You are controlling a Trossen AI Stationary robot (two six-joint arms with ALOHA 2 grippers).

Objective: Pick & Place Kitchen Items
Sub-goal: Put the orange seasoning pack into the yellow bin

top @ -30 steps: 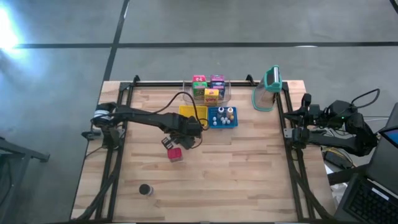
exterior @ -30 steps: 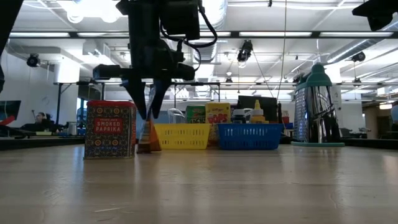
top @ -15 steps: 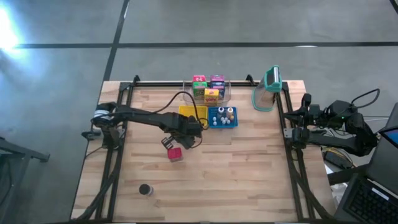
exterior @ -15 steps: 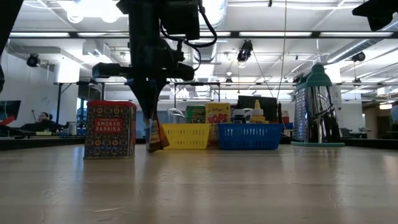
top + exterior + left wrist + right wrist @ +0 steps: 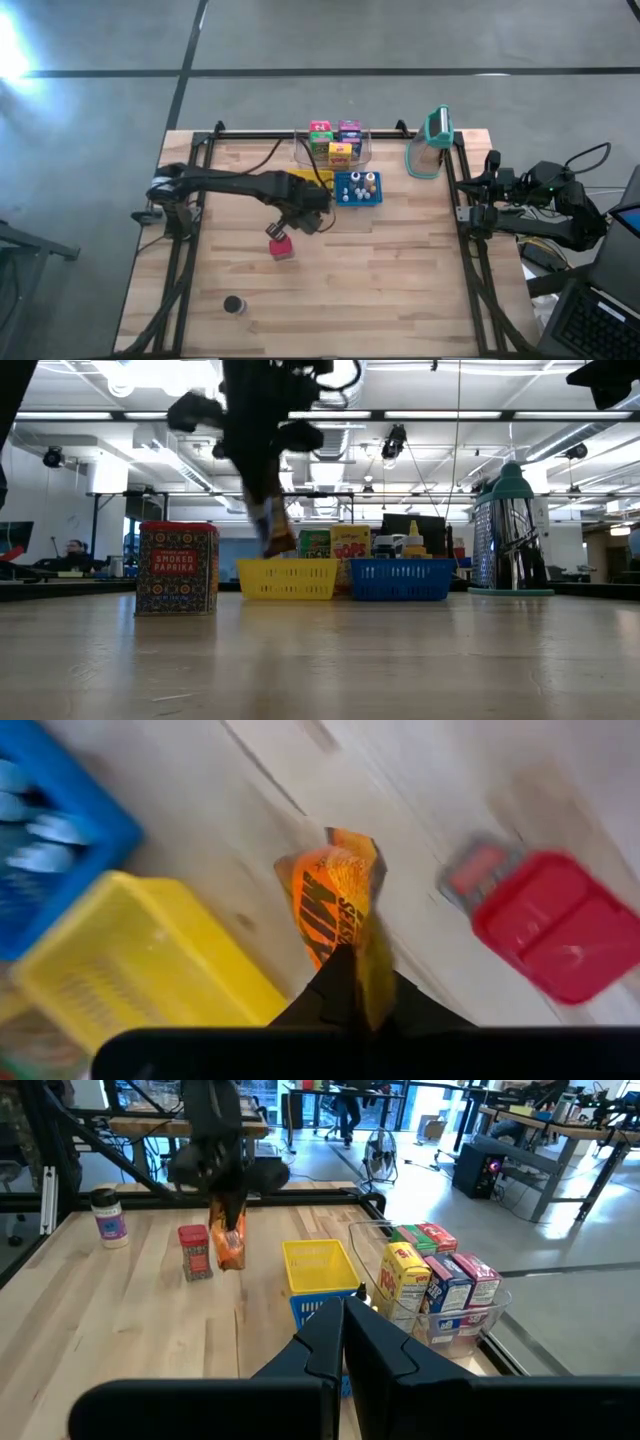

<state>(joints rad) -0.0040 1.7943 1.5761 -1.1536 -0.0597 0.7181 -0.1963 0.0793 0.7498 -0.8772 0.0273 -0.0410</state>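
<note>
Lifted off the table, orange packet [image 5: 338, 905] hangs pinched, seemingly, in left end effector [image 5: 352, 988].

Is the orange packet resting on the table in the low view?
No. The orange packet hangs clear above the table, pinched in the left gripper, level with the yellow basket's top.
</note>
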